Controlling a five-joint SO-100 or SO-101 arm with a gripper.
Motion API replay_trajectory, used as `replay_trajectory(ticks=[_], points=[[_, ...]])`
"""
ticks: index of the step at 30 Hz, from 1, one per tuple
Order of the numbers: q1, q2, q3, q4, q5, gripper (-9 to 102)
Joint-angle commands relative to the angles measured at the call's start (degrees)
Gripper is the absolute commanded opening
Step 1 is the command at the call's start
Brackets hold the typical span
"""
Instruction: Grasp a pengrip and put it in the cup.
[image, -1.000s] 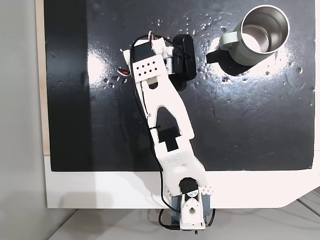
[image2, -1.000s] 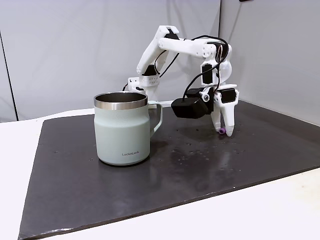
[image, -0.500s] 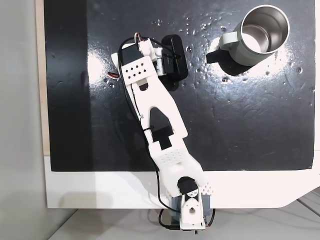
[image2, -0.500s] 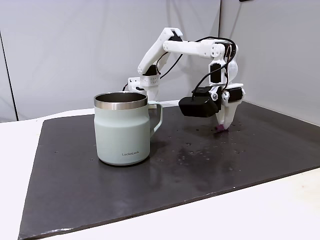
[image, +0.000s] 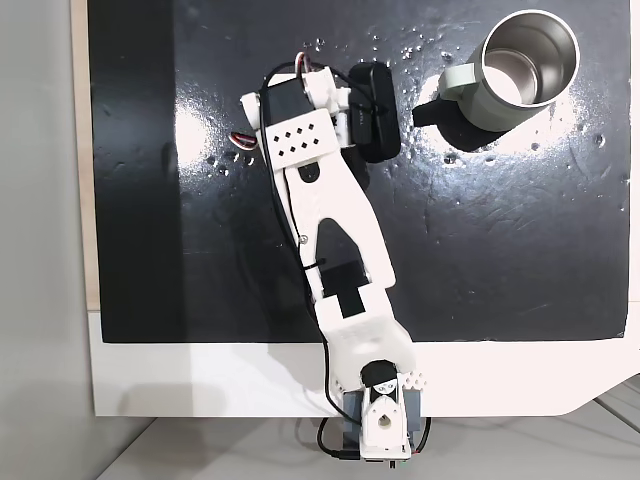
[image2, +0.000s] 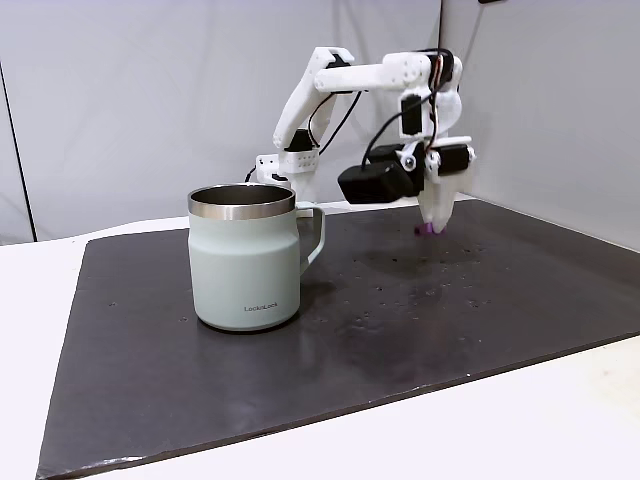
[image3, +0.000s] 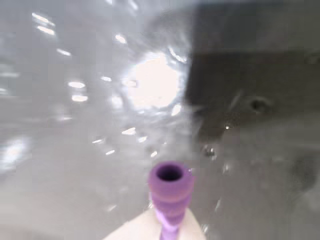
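Pengrip (image3: 170, 192) sits pinched at the tip of the gripper (image2: 430, 222), its long axis running straight out from the jaws so that the open purple end points out sideways, as the wrist view shows. The jaws are closed narrowly on its ribbed body, and it hangs clear of the black mat (image2: 480, 310) rather than resting on it.

Going left to right in the side fixed view, the cup (image2: 244, 258) stands upright toward the mat's left part, its handle turned toward the arm; the gripper and its load are well apart from it, near the mat's far edge. In the top-down fixed view the cup (image: 520, 70) stands in the mat's upper right corner, right of the arm's wrist (image: 330, 115). Nothing lies on the mat between them; my guess is that the only obstacle is the cup's rim and handle.
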Motion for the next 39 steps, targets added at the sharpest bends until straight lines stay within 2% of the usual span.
replay_trajectory(ticks=[1,7,15,21,36,39], points=[[4.04,6.59,-8.96,5.98,-2.11,0],[12.39,7.29,-20.3,16.44,-7.12,0],[29.0,16.0,-17.23,16.61,-18.9,0],[39.02,14.24,-24.61,16.44,-26.63,0],[40.25,-4.31,-59.33,16.17,-30.76,0],[39.99,-6.5,-60.82,14.94,-31.2,0]])
